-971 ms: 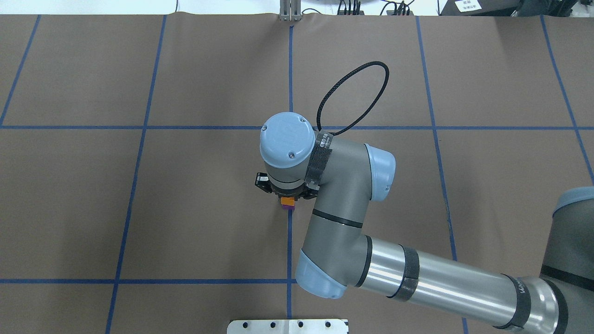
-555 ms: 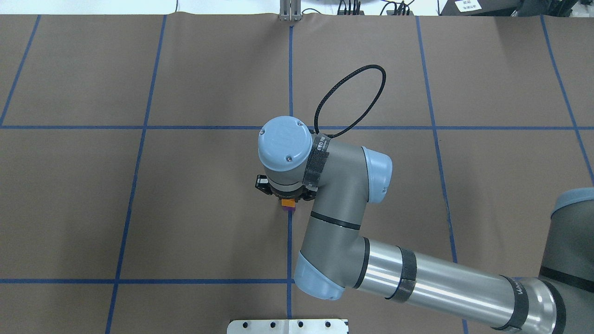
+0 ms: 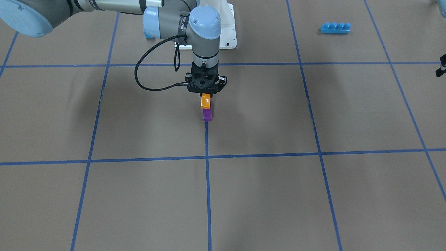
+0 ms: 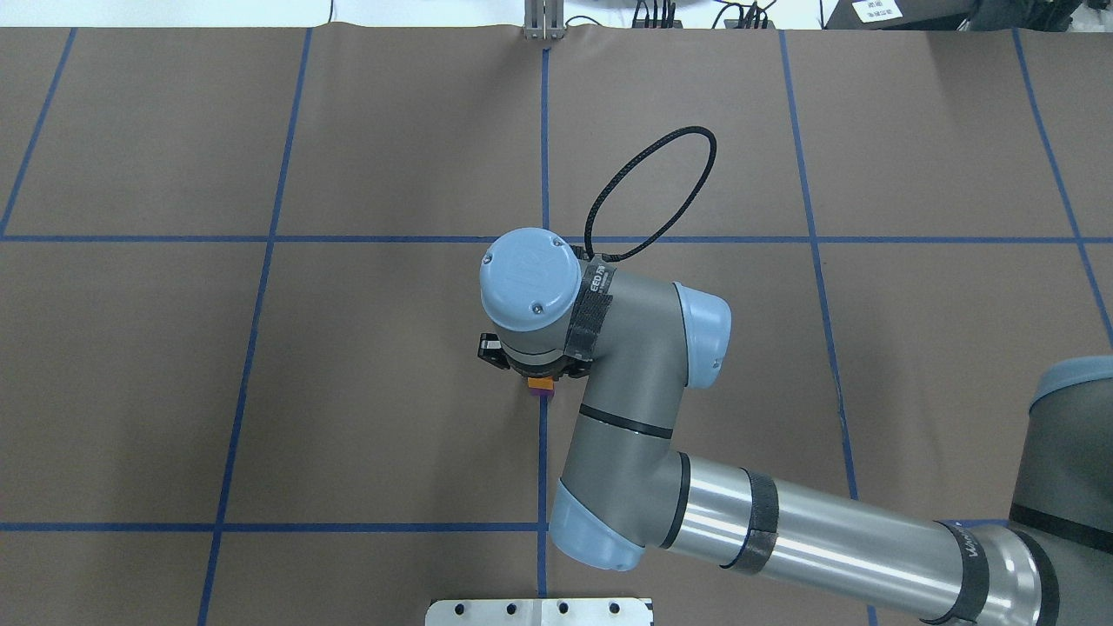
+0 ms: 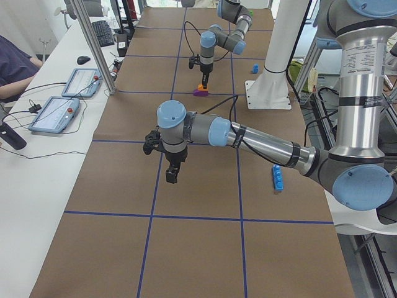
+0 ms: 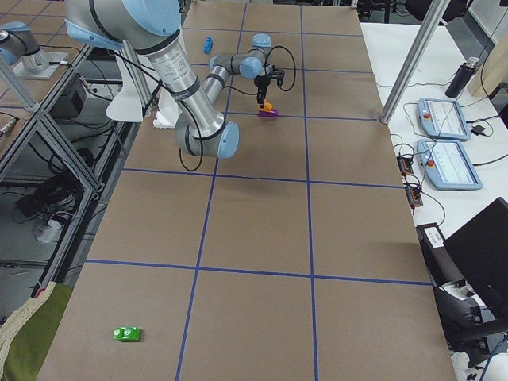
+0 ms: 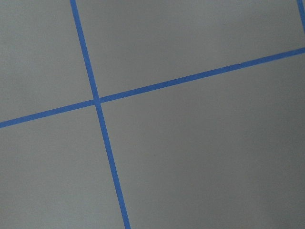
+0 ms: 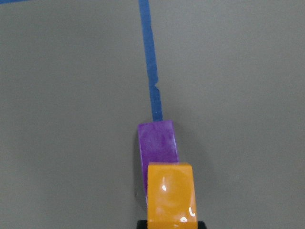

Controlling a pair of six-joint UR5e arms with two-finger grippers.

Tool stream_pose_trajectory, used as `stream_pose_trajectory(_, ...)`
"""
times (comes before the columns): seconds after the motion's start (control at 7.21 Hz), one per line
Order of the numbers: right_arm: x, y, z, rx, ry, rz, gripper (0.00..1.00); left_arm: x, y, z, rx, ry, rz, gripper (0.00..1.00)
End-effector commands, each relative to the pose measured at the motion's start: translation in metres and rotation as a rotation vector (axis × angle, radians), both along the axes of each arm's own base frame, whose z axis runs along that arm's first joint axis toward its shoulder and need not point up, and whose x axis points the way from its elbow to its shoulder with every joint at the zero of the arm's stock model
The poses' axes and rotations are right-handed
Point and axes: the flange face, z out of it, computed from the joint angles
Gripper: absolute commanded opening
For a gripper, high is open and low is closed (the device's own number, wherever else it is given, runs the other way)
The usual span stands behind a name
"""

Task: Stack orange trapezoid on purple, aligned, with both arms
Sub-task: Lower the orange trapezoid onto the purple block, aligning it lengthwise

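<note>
Orange block: small glossy orange trapezoid (image 3: 206,101) of plastic, sloped on one side, pinched in the right gripper (image 3: 206,94), directly over its purple partner near mid-table.
Purple block: small glossy purple trapezoid (image 3: 207,114) of the same shape, flat on the brown paper (image 3: 104,195) at the end of a blue tape line (image 3: 207,174); touching the orange or a hair apart, impossible to tell.
Alignment: in the right wrist view, purple pokes out beyond the orange; likely a small offset to correct.
Just changed: against a second ago in the overhead view, the right wrist has shifted and less orange shows beneath it. Probably a descent, the stack near seating but not yet released.
Left gripper: left gripper (image 5: 172,176) hanging over bare paper, well apart from the blocks; open or closed, cannot tell.
Counts: one orange, one purple, two grey arms (right arm (image 4: 783,522), left arm (image 5: 260,139)), one blue four-stud brick (image 3: 335,28), one small blue block (image 5: 254,67), one green block (image 6: 126,333).
</note>
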Motion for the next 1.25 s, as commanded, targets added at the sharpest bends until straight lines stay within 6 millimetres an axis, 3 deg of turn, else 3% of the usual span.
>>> stream_pose_trajectory(0.0,-0.001,0.000,0.000,0.009,0.001,-0.006,0.00,0.000,0.000,0.001,-0.001,0.000,0.000,1.00)
stream_pose_trajectory(0.14,-0.001,0.001,0.000,0.009,-0.001,-0.008,0.41,0.000,0.000,0.002,-0.004,0.000,0.000,1.00)
stream_pose_trajectory(0.28,0.000,0.000,-0.001,0.011,-0.002,-0.006,0.99,0.000,0.000,0.003,-0.006,-0.001,0.000,1.00)
stream_pose_trajectory(0.83,0.010,-0.003,-0.010,0.031,-0.022,-0.014,1.00,0.000,-0.001,0.006,-0.013,-0.001,0.000,1.00)
stream_pose_trajectory(1.11,0.059,-0.046,-0.010,0.033,-0.049,0.010,1.00,0.000,-0.002,0.010,-0.022,-0.006,-0.004,1.00)
